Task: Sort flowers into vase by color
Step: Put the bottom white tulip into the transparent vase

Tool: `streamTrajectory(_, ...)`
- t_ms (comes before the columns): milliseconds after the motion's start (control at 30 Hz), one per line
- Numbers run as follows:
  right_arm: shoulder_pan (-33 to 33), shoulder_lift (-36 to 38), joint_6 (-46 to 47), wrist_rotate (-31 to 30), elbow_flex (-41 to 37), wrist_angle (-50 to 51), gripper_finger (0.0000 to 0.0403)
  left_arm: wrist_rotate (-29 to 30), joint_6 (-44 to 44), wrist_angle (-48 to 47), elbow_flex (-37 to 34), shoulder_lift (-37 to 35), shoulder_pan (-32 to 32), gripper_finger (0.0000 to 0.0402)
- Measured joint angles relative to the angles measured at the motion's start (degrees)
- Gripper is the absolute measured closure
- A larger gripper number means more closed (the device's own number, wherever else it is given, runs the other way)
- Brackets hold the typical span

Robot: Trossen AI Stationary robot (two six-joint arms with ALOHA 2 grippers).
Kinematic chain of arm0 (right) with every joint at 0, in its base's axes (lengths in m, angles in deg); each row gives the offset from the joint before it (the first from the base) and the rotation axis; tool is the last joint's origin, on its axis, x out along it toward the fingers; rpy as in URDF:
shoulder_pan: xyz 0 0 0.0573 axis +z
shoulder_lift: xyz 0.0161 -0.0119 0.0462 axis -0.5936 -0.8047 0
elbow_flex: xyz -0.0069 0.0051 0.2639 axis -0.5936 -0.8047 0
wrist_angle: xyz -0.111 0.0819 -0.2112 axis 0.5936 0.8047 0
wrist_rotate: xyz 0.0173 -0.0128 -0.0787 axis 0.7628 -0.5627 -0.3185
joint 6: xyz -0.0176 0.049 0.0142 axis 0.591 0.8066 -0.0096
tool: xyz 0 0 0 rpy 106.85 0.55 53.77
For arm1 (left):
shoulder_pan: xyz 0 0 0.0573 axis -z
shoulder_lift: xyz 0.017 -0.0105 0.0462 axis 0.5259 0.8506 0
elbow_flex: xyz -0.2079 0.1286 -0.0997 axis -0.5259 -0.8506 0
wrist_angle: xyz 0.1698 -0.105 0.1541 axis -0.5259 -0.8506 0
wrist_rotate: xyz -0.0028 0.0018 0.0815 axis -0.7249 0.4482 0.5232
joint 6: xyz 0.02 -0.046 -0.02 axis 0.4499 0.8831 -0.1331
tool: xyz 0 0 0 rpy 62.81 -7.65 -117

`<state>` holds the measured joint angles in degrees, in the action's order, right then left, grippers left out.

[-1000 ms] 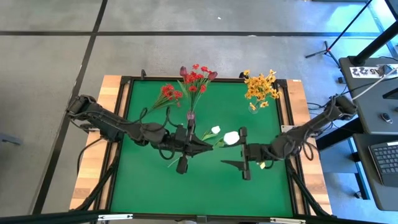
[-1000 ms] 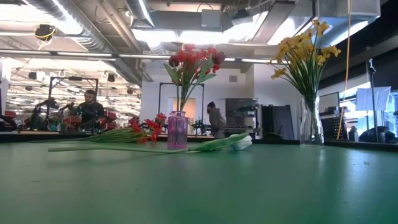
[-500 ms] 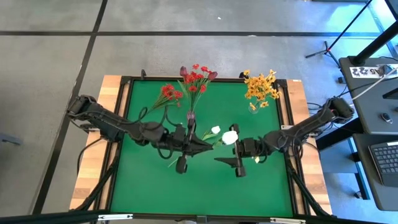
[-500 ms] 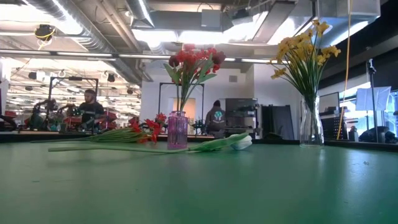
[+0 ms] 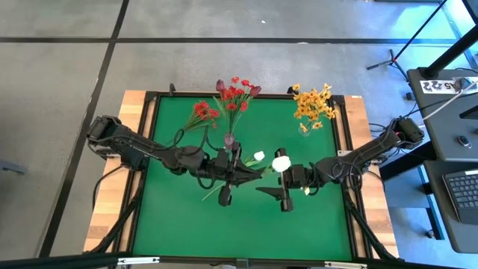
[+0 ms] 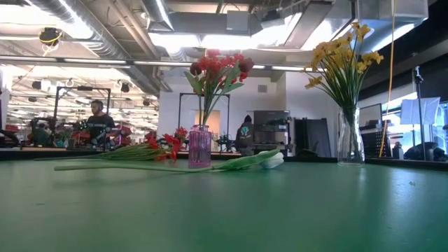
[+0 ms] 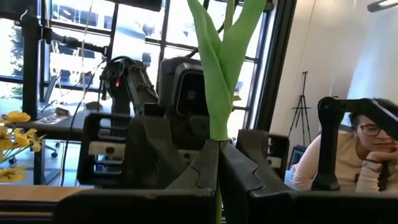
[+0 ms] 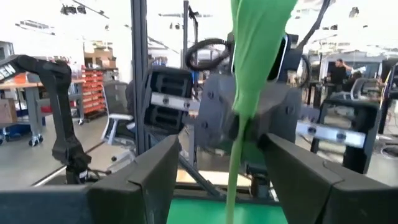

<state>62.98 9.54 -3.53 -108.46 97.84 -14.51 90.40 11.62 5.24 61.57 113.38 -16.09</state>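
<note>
My left gripper [image 5: 252,173] is shut on a white flower, whose bud [image 5: 281,163] shows over the table's middle. My right gripper [image 5: 266,177] faces it, open. Its fingers stand on either side of the flower's green stem [image 8: 235,168] without touching it. Another white flower [image 5: 258,156] lies flat on the mat, and a red spray [image 5: 202,112] lies at the far left. A purple vase [image 6: 199,147] holds red flowers. A clear vase [image 6: 348,140] holds yellow ones. The low view shows neither gripper. My left gripper pinches the white flower's stem [image 7: 217,144] between its two fingers, just below where the long green leaves [image 7: 219,68] start. The fingers reach out about level from the table's left and lie across the stem. The flower is lifted clear, its leaves and bud rising beyond the fingers.
The green mat [image 5: 187,224] has open room along its near half. Both vases stand near the far edge, the purple one close behind my left gripper. People [image 7: 348,155] sit or stand in the room beyond the table.
My right gripper has gone toward the table's left, up to the held flower, and its open fingers now stand around the stem. My left gripper has edged toward the table's right with the flower, still shut on it.
</note>
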Motion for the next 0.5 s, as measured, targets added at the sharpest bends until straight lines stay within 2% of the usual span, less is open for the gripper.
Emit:
streamTrajectory(100,0.0,0.0,0.4,-1.4,0.0,1.7,0.0174,0.1,0.0,0.0,0.0,0.0,0.0,0.0401)
streamTrajectory(200,0.0,0.0,0.4,-1.9,0.0,2.4,0.0195,0.1,0.0,0.0,0.0,0.0,0.1,0.0401)
streamTrajectory(500,0.0,0.0,0.4,-1.9,0.0,2.6,0.0317,0.1,0.1,-0.3,0.0,0.0,0.2,0.0401)
